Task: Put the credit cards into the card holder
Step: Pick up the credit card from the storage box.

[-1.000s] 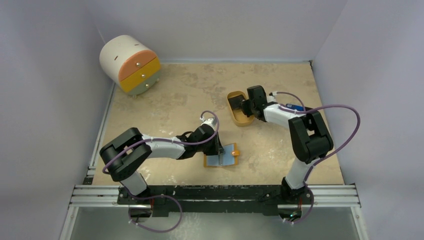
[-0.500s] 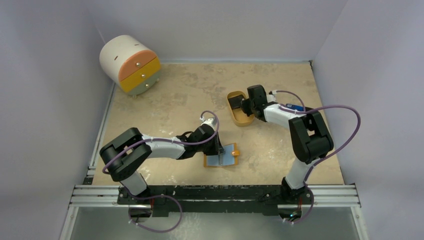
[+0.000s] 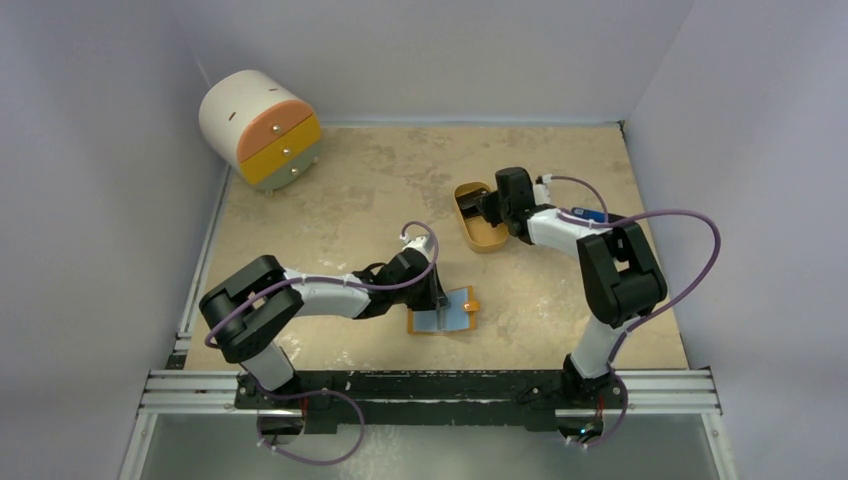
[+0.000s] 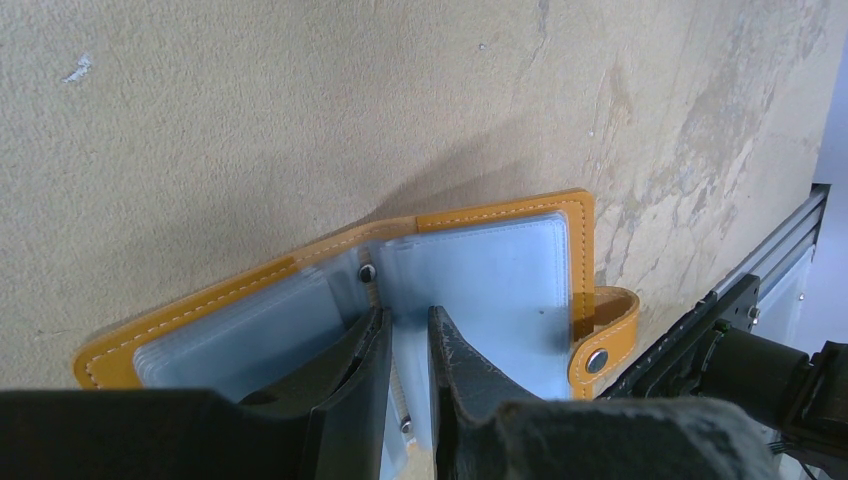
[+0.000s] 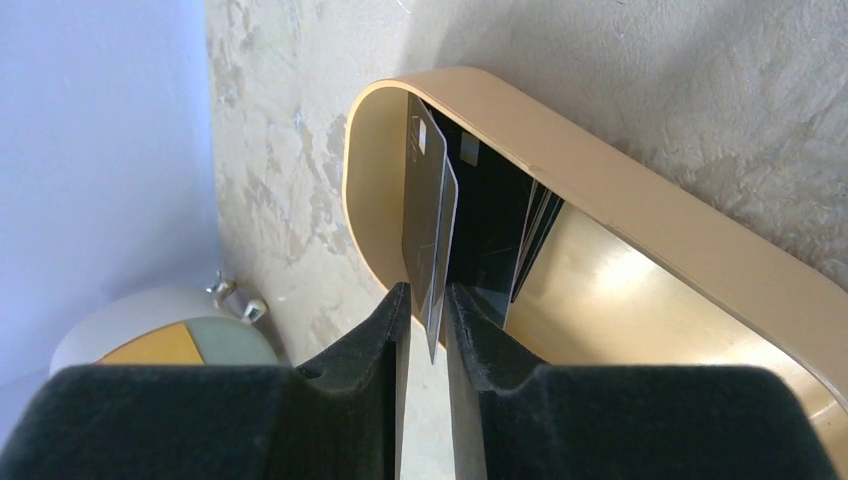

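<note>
Across the tan table (image 3: 350,190) almost nothing has moved in the last second. The round drawer unit (image 3: 262,128) sits in the far left corner, well apart from my work.

The one change is on my right side. My right gripper (image 5: 428,310) has drawn slightly back along the orange oval tray (image 5: 620,200), and its jaws are narrow. They stand astride two of the credit cards (image 5: 425,220), which are on edge above the tray, with more dark cards lying behind them. I see a sliver of daylight beside the cards, so I cannot tell whether my pads truly pinch them. I judge this to be the start of a lift. If it is, the first cards are about to leave the tray, and none has reached its pocket yet.

The card holder (image 4: 500,270) lies open and flat near my bases, just as it did before, its pale sleeves facing up. My left gripper (image 4: 410,330) stays on it, jaws nearly together and tips at the fold. I cannot tell whether a sleeve is nipped between them. The small snap tab (image 4: 600,345) hangs free at the holder's edge.
</note>
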### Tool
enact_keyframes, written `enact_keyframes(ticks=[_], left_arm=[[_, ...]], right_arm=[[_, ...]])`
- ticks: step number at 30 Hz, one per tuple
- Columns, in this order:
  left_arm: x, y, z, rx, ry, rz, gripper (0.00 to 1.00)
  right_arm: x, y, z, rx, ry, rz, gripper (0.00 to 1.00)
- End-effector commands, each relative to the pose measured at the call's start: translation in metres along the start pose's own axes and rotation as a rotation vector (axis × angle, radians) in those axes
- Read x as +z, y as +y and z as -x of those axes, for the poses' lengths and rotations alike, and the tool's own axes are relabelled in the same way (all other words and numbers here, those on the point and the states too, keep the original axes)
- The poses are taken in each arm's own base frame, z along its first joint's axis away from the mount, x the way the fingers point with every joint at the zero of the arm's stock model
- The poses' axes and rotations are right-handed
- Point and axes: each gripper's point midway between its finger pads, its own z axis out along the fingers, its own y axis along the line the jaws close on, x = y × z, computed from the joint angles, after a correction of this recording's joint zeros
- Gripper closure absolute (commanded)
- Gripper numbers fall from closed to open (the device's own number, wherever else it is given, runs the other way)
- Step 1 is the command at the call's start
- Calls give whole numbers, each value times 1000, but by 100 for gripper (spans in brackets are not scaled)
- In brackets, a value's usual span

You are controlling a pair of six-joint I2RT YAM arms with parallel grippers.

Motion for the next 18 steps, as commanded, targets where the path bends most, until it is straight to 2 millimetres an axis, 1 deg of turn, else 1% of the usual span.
enact_keyframes(ticks=[1, 4, 9, 15, 18], left_arm=[[3, -4, 0, 11, 3, 5, 80], [3, -3, 0, 9, 3, 5, 80], [2, -3, 0, 9, 0, 6, 80], [3, -3, 0, 6, -1, 5, 80], [2, -4, 1, 6, -4, 4, 80]], right_arm=[[0, 12, 5, -4, -14, 48, 79], [2, 10, 2, -1, -5, 48, 84], [-4, 11, 9, -5, -38, 60, 99], [-17, 10, 13, -30, -44, 68, 100], [-28, 16, 15, -47, -47, 85, 100]])
